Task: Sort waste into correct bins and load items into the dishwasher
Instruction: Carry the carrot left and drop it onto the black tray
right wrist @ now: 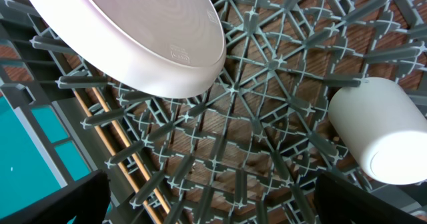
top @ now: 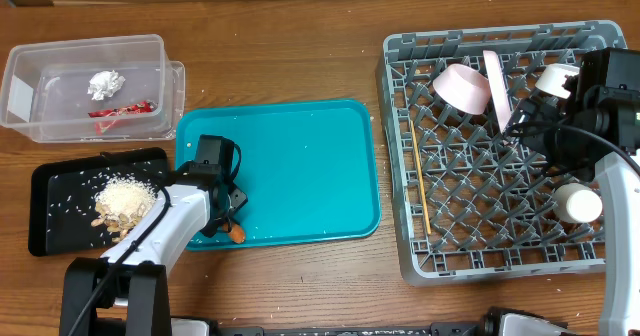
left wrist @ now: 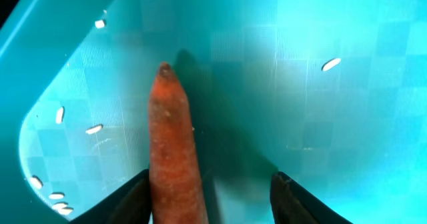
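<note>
The small orange carrot (left wrist: 173, 151) lies in the near-left corner of the teal tray (left wrist: 320, 131), also seen from overhead as the carrot (top: 236, 233). My left gripper (top: 228, 221) (left wrist: 210, 184) is open around it: the left finger touches the carrot and the right finger stands apart from it. A few rice grains (left wrist: 93, 129) lie beside it. My right gripper (top: 520, 121) (right wrist: 210, 184) hangs open over the grey dish rack (top: 500, 246) (right wrist: 267, 64), holding nothing. In the rack are a pinkish bowl (top: 460, 84), a plate (top: 497, 81) on edge and the chopsticks (top: 420, 181) (right wrist: 120, 137).
The clear tub (top: 85, 86) at far left holds the paper ball (top: 105, 81) and red wrapper (top: 120, 109). The black tray (top: 60, 191) carries a heap of rice and nuts (top: 122, 198). A white cup-like thing (top: 578, 203) (right wrist: 383, 127) lies in the rack's right side.
</note>
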Action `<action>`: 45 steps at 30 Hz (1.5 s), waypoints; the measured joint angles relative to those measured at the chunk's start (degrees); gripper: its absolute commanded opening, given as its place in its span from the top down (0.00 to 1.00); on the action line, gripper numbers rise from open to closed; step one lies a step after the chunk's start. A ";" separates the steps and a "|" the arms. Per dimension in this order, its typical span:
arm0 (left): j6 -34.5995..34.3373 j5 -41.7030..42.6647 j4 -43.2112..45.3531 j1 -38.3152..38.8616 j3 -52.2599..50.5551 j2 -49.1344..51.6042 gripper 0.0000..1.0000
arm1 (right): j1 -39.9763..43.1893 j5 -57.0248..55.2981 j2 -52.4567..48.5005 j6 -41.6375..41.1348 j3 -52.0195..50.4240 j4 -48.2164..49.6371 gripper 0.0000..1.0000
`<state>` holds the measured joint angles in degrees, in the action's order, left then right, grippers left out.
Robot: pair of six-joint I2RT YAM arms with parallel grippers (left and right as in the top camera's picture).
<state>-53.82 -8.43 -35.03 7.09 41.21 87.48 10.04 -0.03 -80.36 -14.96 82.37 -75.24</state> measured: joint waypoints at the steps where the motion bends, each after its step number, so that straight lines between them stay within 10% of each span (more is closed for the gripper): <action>1: 0.00 -0.13 0.02 0.00 0.02 0.04 0.53 | 0.00 0.00 0.00 0.00 0.00 0.00 0.00; 12: 3.37 -0.20 1.57 0.00 0.44 0.35 0.86 | 0.00 0.00 0.00 0.02 0.00 -0.04 0.00; 25: 13.27 0.72 -13.40 -13.97 21.35 2.38 0.87 | 0.00 0.00 0.00 0.00 0.00 -0.42 0.00; 45: 15.23 -4.48 -9.73 -39.76 23.80 12.85 0.84 | 0.00 0.00 0.00 0.02 0.00 -0.39 0.00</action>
<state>-38.59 -12.91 -44.75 -32.67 65.01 100.33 10.04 -0.03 -80.36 -14.94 82.37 -75.64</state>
